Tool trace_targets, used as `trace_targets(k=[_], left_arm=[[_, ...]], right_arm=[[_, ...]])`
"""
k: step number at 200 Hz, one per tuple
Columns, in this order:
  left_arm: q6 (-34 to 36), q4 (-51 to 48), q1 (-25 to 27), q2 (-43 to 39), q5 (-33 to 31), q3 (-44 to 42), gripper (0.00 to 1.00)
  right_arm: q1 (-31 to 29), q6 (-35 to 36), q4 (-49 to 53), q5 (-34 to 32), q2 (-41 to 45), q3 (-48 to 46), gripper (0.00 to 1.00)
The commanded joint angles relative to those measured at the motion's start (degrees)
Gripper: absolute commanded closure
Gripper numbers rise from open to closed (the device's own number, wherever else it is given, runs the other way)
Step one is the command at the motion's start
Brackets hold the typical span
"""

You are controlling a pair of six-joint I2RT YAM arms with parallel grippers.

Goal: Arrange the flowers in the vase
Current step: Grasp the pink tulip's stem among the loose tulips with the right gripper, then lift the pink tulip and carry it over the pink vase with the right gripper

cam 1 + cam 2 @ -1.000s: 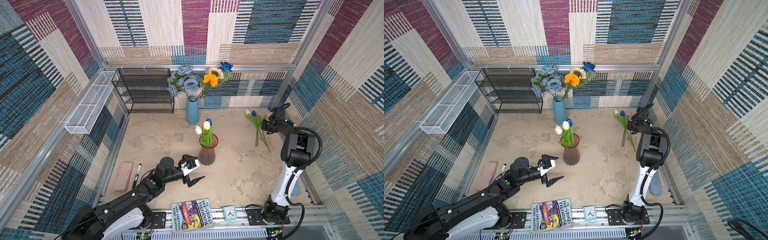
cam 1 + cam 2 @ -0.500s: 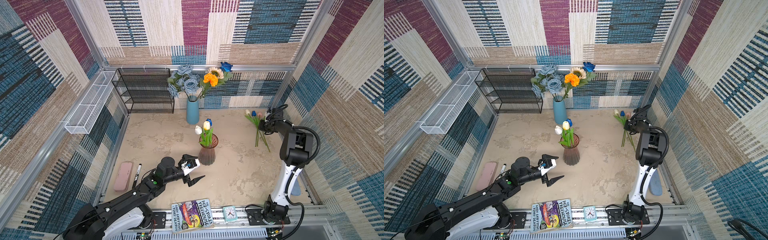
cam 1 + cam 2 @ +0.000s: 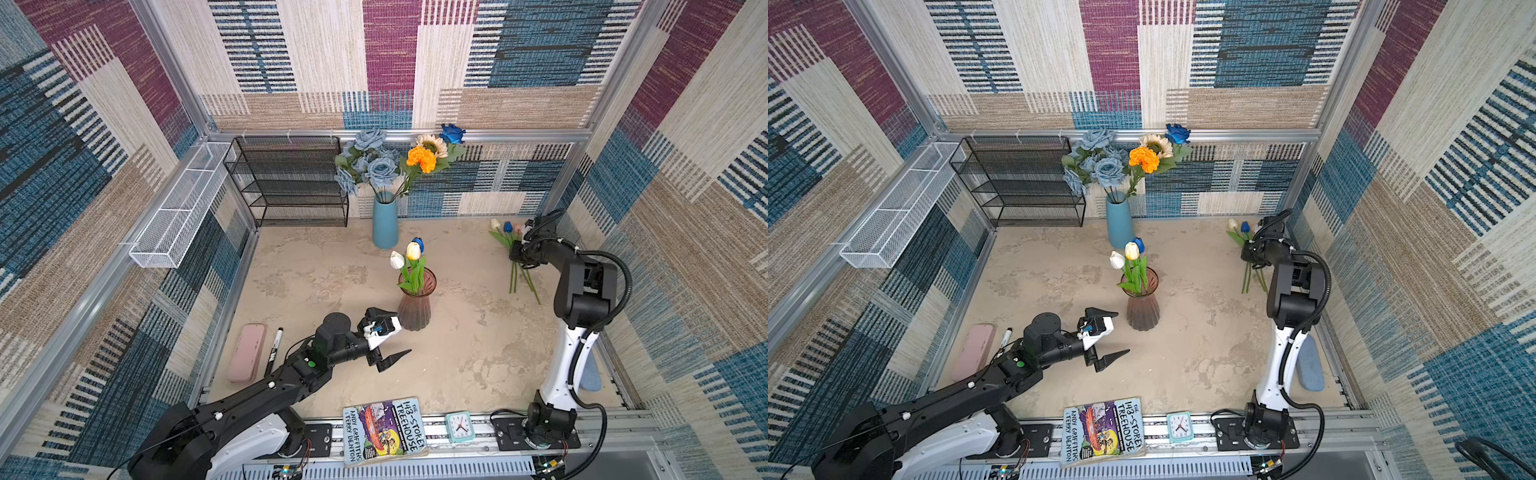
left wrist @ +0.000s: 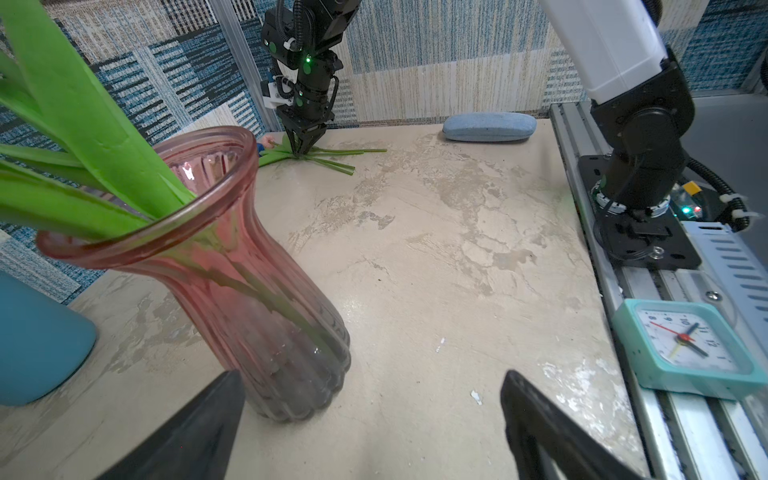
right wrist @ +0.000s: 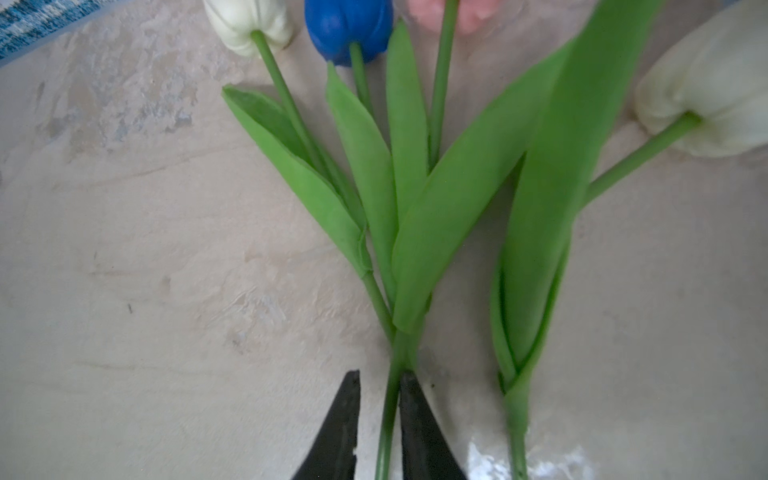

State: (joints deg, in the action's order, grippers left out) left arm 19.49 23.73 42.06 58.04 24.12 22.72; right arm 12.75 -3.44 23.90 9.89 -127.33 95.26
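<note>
A ribbed pink glass vase (image 3: 413, 309) (image 3: 1142, 309) (image 4: 266, 299) stands mid-table holding white, yellow and blue tulips (image 3: 412, 250). My left gripper (image 3: 401, 332) (image 4: 371, 374) hovers wide open just beside its base, holding nothing. Several more tulips (image 3: 515, 274) (image 5: 347, 29) lie flat at the far right. My right gripper (image 3: 517, 259) (image 5: 378, 376) points down onto them, its jaws narrowed round one green stem (image 5: 388, 407). One finger touches the stem and a small gap shows at the other. A blue vase (image 3: 384, 224) at the back holds roses, a marigold and a sunflower.
A black wire shelf (image 3: 291, 183) and a white wire basket (image 3: 174, 208) are at the back left. A pink case (image 3: 247, 353) and a marker (image 3: 274, 349) lie at the left edge. A book (image 3: 384, 430) and a clock (image 3: 459, 427) sit on the front rail. A blue case (image 3: 1308, 368) lies behind the right arm.
My right gripper has shifted slightly left over the lying tulips and its jaws have stayed part-closed. The left arm has stayed put.
</note>
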Motion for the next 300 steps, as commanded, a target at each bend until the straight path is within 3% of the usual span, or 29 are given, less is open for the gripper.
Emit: trace_targets(k=[1,85,169,254,277,300], left_arm=[[-0.6,1.1,0.0,-0.2,-0.4,0.5,0.01],[-0.6,1.3,0.0,0.0,-0.8,0.5,0.01],[-1.0,1.4,0.0,-1.2,-1.0,0.1,0.01],[0.1,-2.3,0.0,-4.2,-0.6,2.1,0.01],[-0.1,-1.3,0.0,-6.4,-0.7,1.5,0.01],[-1.6,3.1,0.0,-9.9,-0.7,0.3,0.01]], right_arm=[[-0.3,-0.9,0.1,-1.7,-0.9,1.2,0.80],[-0.3,-1.7,0.1,-3.9,-1.5,1.1,0.78],[-0.4,-2.8,-1.9,-3.8,1.3,-1.4,0.95],[-0.4,-8.7,-12.2,5.1,21.4,-14.1,1.00],[-0.4,-9.2,-19.5,8.1,30.6,-20.7,1.00],[-1.0,-8.8,-30.5,15.5,41.0,-29.0,1.00]])
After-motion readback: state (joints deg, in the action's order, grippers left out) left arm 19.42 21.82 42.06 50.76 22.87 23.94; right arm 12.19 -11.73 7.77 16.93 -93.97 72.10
